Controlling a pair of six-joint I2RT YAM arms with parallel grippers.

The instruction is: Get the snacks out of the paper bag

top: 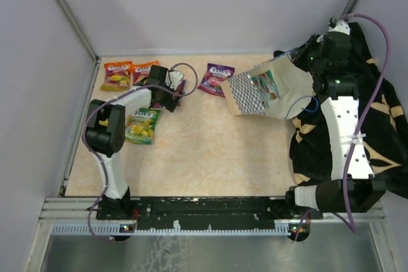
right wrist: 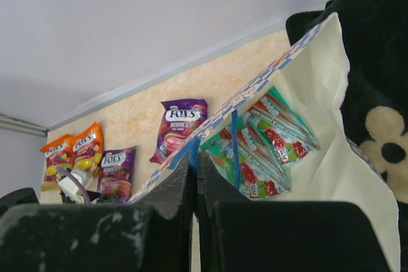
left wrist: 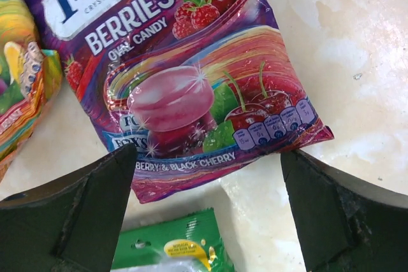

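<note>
The paper bag (top: 290,90) lies tipped at the back right, its mouth facing right, with several teal snack packets (top: 264,87) inside. My right gripper (top: 294,57) is shut on the bag's checked rim (right wrist: 217,119); its closed tips (right wrist: 196,160) pinch the paper, and the teal packets (right wrist: 268,138) show inside. My left gripper (left wrist: 207,157) is open low over a purple berries packet (left wrist: 185,74) that lies flat on the table, untouched. In the top view the left gripper (top: 172,90) is at the back left.
Two orange packets (top: 127,74), a second purple packet (top: 217,79) and a green packet (top: 141,125) lie on the table. The green packet (left wrist: 172,246) is just below my left fingers. A black flowered cloth (top: 376,125) lies under the right arm. Walls stand close behind and at left.
</note>
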